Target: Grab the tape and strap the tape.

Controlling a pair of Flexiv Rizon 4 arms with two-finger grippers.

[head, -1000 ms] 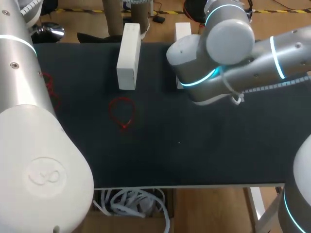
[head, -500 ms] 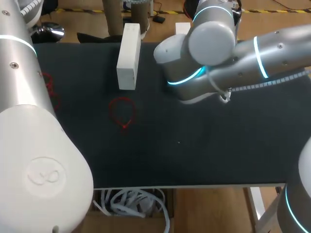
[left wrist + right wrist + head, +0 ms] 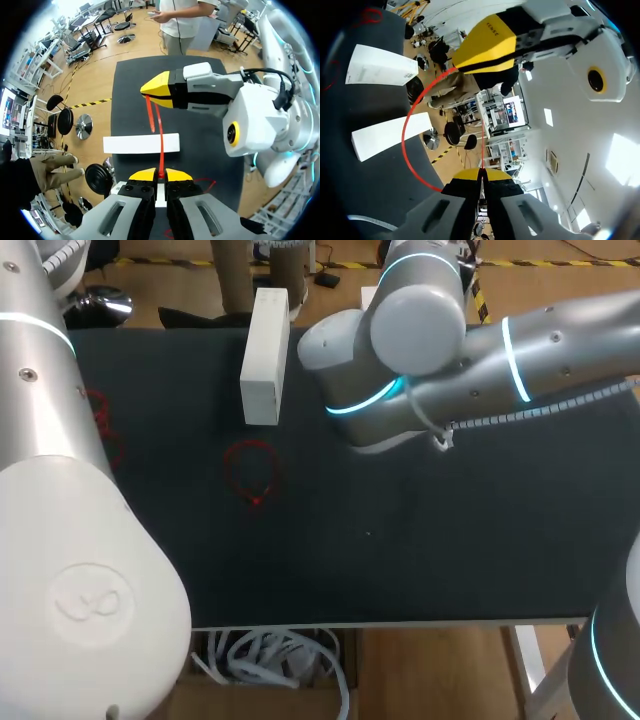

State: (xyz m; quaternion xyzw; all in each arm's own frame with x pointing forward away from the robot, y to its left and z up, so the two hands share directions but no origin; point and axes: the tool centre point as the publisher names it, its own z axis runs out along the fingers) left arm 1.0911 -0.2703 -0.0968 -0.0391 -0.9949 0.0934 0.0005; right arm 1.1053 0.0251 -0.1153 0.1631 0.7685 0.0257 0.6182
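Head view: the right arm [image 3: 480,350] is hanging over the dark table [image 3: 450,540], with neither gripper in view. A red loop [image 3: 250,470] is lying near a white block [image 3: 264,350].

Left wrist view: the left gripper [image 3: 161,175] is pinching a red tape [image 3: 160,127] that is reaching the right gripper [image 3: 150,92].

Right wrist view: the right gripper [image 3: 481,174] is also clamping the tape [image 3: 403,142], which is bowing over the table.

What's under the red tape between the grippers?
A white block on the black table, per left wrist view. In head view the tape is not in view.
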